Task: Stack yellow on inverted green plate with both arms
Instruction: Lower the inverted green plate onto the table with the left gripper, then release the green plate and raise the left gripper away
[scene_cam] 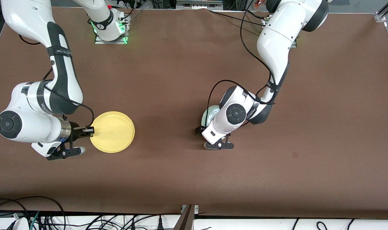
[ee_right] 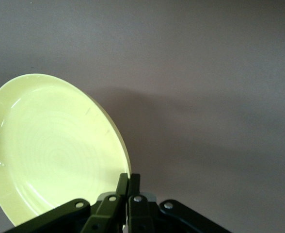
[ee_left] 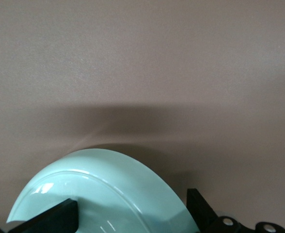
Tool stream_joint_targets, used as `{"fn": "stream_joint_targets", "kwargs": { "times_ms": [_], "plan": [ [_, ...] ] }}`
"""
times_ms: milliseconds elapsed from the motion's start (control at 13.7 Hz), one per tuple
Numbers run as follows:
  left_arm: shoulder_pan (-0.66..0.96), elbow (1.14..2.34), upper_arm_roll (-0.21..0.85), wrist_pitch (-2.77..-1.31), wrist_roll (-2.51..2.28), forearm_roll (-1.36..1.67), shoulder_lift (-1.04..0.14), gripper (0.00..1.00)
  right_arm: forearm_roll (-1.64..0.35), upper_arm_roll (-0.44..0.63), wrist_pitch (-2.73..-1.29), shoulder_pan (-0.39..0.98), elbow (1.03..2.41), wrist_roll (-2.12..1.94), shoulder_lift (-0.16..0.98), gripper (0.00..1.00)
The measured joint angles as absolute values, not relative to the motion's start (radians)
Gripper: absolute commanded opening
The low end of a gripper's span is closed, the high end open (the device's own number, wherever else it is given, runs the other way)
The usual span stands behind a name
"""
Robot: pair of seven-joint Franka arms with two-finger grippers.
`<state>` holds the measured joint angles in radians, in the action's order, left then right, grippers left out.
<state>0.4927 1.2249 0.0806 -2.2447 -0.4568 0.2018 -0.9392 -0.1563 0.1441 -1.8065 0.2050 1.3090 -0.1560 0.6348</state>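
The yellow plate is toward the right arm's end of the table, open side up. My right gripper is shut on its rim. In the right wrist view the two fingers pinch the rim of the yellow plate at the gripper. The pale green plate stands tilted up on its edge near the table's middle, mostly hidden under the left wrist. My left gripper is around it. In the left wrist view the jaws of the left gripper stand wide apart, with the green plate between them.
The brown table holds nothing else. The two arm bases stand along the edge farthest from the front camera. Cables hang below the edge nearest to it.
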Motion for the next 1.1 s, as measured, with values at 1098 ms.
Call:
{"fn": "stream_joint_targets", "kwargs": {
  "times_ms": [1098],
  "plan": [
    [0.447, 1.366, 0.100, -2.281, -0.368, 0.381, -0.800, 1.00, -0.156, 0.144, -1.806, 0.204, 1.309, -0.156, 0.635, 0.00]
  ]
}}
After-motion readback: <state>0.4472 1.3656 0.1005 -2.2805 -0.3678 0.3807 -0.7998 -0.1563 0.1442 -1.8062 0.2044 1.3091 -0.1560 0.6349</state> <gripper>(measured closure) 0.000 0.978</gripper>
